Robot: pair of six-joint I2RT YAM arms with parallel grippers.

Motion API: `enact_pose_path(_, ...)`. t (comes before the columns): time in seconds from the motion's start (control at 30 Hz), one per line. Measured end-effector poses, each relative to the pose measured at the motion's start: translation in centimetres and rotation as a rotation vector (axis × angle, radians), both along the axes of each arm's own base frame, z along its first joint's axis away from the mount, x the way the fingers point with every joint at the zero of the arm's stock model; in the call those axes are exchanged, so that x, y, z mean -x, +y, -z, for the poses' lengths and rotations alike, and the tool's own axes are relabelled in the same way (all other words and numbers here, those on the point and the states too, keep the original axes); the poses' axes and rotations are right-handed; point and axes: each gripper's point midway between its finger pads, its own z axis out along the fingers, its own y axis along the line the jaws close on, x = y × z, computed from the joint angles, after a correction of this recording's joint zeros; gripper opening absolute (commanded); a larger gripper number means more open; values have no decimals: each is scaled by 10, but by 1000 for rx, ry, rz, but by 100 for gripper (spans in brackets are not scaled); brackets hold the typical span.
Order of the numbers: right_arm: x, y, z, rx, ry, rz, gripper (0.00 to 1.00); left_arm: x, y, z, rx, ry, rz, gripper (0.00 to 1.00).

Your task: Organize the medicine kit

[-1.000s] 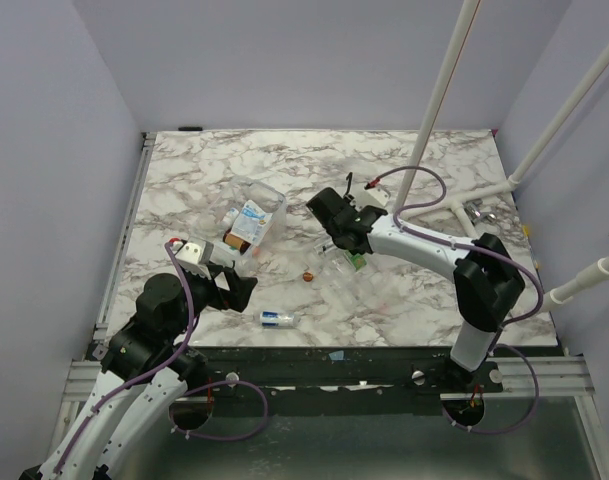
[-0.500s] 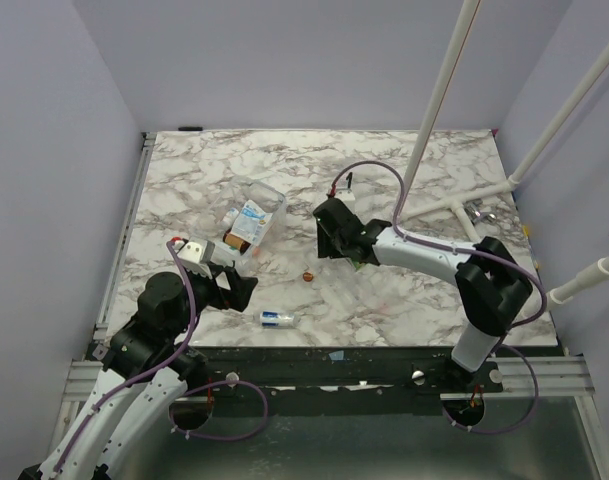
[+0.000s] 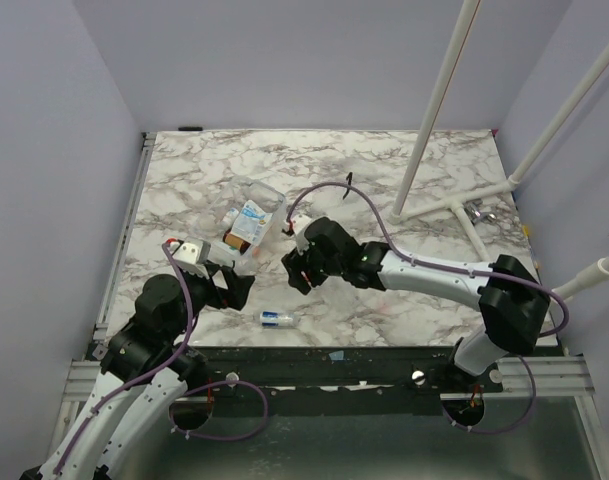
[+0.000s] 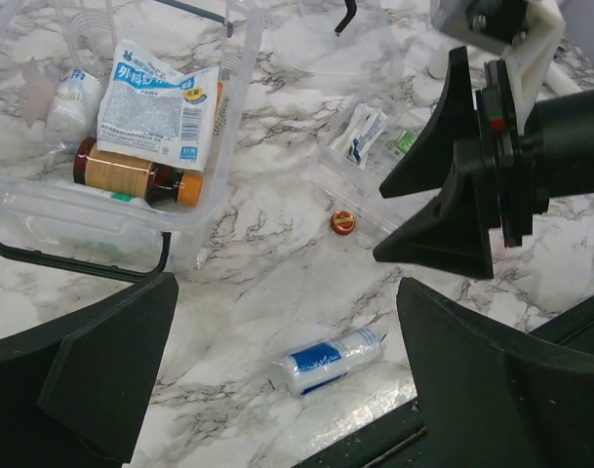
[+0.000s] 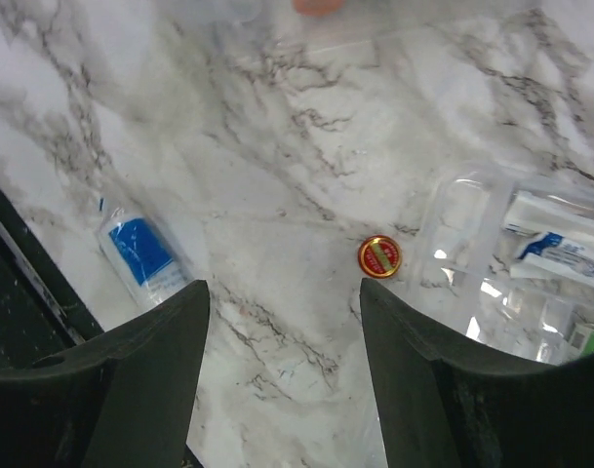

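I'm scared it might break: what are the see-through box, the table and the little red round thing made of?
The medicine kit looks like clear glossy plastic: its contents show through the walls. The table looks like marble, white with grey veins, but may be a printed sheet. The round cap shines red and gold like metal; possibly painted plastic.

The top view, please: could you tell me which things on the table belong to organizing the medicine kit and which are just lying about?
Belongs to the job:
medicine kit, holding a packet and brown bottle
loose blue-and-white tube
red-gold cap
sachets in a clear tray

Just lying about:
white pole stand
metal fittings by the right edge
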Motion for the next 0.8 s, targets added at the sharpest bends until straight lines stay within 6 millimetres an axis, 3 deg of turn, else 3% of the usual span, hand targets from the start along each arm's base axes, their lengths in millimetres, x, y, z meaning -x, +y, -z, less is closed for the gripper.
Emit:
enact_pose_path(0.23,40,14,22,22,-34,-260,73,-2,3,0,-3,-4,-18,98)
enact_pose_path(0.8,75,52,27,-72,-213,-595,70,-2,15,-8,7,-49,-77,98)
